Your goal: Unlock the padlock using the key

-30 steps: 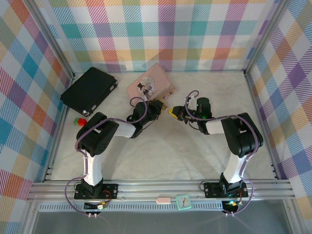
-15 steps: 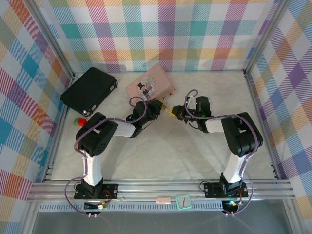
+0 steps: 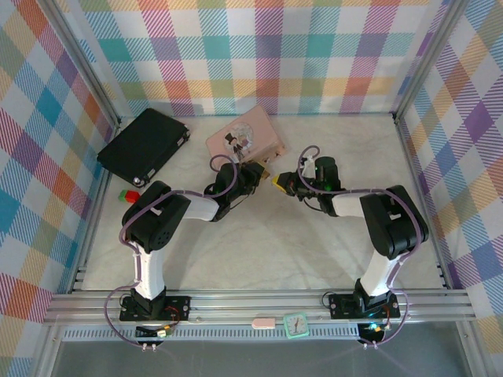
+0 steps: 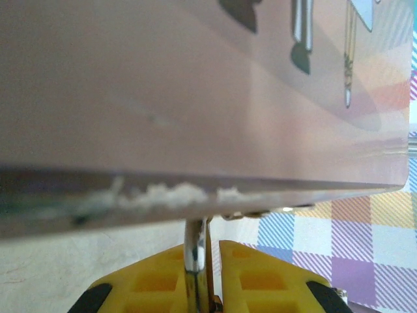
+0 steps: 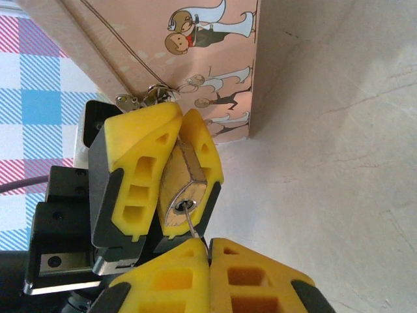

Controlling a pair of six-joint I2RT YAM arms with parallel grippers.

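Since a second ago the pink tin (image 3: 244, 140) has turned and slid a little, so its long side lies squarer to my left gripper (image 3: 262, 168). My right elbow has swung slightly outward, and both grippers sit where they were. My left fingers are clamped on the padlock (image 5: 183, 188), pinching its brass body with the keyhole (image 5: 180, 206) facing my right gripper (image 5: 208, 253). My right fingers are pressed together on the key (image 5: 191, 223), whose thin shaft runs from their tips to the keyhole. The shackle (image 4: 195, 251) rises between my left fingers, right under the tin's edge. Both forearms lie low over the table (image 3: 259, 243), bent inward so the grippers meet tip to tip.
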